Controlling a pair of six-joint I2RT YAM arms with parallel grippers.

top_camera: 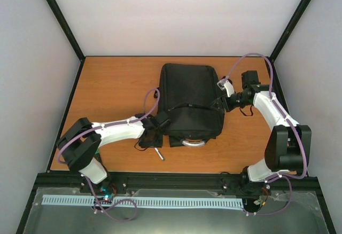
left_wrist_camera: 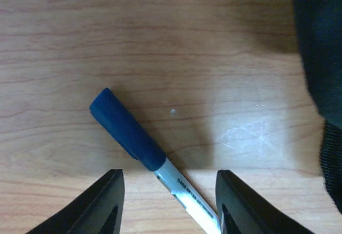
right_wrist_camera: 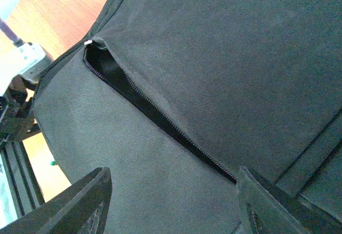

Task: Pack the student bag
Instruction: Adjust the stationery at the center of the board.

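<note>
Top external view: student bag (top_camera: 189,98) lies flat in middle of table (top_camera: 112,84). Pen (left_wrist_camera: 128,132) with blue cap not in bag yet; lies on wood just beside bag's near left corner. Left gripper (left_wrist_camera: 168,178) over pen, jaws apart, pen between them, not held. Right gripper (right_wrist_camera: 171,172) at bag's right side, jaws wide, holds nothing. Zip slit (right_wrist_camera: 155,114) part open, dark inside. Cannot tell if anything packed. Left to do, I think: grab pen, drop in bag, zip shut.

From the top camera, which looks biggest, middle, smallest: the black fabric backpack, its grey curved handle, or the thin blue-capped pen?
Largest: black fabric backpack.
Middle: its grey curved handle.
Smallest: thin blue-capped pen, much smaller than the handle.
</note>
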